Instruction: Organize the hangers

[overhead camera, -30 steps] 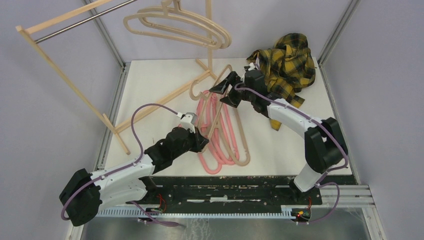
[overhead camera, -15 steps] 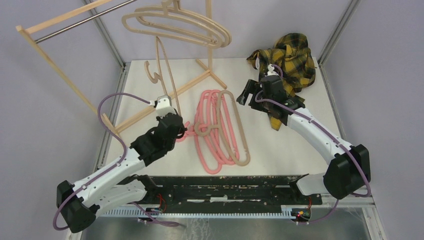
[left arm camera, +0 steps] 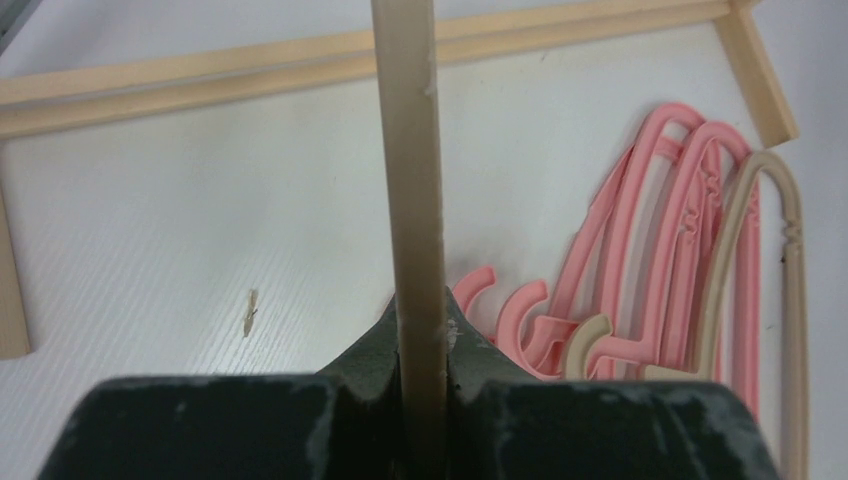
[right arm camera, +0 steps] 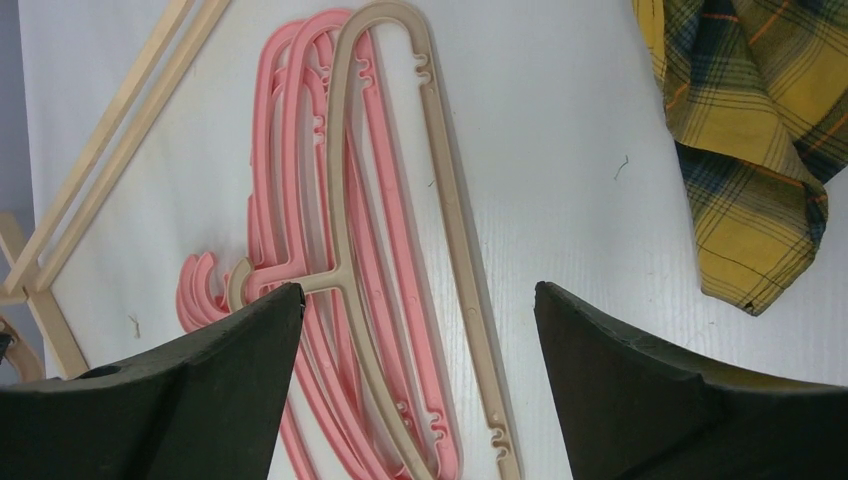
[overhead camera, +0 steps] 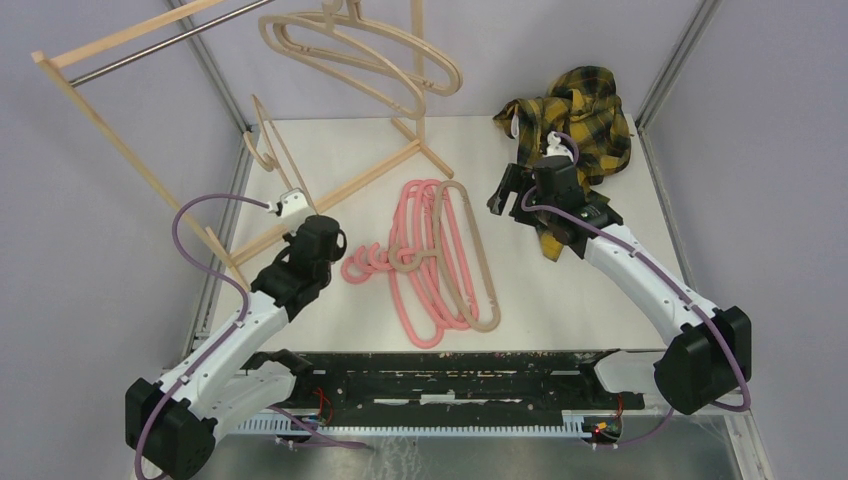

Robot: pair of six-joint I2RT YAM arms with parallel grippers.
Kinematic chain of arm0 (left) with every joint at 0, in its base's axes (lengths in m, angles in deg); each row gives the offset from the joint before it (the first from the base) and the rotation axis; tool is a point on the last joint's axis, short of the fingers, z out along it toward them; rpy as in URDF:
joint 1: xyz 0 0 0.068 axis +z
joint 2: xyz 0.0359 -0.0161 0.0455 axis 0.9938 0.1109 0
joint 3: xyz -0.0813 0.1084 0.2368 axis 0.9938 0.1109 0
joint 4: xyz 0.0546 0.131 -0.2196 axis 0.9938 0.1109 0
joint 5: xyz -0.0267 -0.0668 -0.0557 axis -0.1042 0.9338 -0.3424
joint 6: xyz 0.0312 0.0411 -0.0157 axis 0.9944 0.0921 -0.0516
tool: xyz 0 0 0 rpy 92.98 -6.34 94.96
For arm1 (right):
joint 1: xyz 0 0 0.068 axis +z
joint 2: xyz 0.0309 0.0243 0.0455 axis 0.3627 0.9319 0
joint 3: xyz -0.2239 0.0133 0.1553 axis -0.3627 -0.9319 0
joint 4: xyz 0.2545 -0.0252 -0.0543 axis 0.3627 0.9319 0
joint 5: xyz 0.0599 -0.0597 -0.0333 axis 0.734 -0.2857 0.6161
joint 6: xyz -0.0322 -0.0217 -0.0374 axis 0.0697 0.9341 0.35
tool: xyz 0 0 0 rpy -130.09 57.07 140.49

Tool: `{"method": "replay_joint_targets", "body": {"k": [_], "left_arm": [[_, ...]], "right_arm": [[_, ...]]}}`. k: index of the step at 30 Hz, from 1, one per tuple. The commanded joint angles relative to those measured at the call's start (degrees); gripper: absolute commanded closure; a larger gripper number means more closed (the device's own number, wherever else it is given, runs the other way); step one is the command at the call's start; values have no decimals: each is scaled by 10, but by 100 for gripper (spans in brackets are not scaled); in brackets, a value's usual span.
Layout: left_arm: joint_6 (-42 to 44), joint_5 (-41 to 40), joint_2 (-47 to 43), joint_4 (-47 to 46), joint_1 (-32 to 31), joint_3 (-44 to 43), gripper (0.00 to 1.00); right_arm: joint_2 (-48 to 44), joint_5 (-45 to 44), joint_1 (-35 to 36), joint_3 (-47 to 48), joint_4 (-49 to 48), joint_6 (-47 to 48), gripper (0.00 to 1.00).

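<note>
The left gripper was clamped on 1 beige hanger; the right gripper gaped wide, empty. The hook needed lifting squarely over the rail.

Illumination is bright, even and diffuse, with no single directional source evident; the white surface shows no glare or hot spots. Shadows are faint and soft-edged, the clearest being a narrow band hugging the pink hangers. The top view is sharp throughout but has wide-angle spread: the enclosure posts beyond the pink hangers lean outward toward the upper corners. In the left wrist view, the beige hanger left of the pink hangers is soft with closeness, and the left gripper clamped on it is dark with little detail. In the right wrist view the pink hangers are crisp, while the wide-set right gripper reads dark and slightly blurred.
</note>
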Motion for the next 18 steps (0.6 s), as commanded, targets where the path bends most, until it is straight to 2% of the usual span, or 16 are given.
{"method": "replay_joint_targets", "body": {"k": [1,10,18], "left_arm": [[20,-18,-10,-34,2,-27,97],[107,-45,27,-27,3,-170,97],[138,-5,105,-44,23,-268,97]], "right_arm": [[-16,-15,-6,-3,-8,16,7],[-5,-2,-22,-22,-18,12,7],[1,-1,-29,-4,-6,21,7]]}}
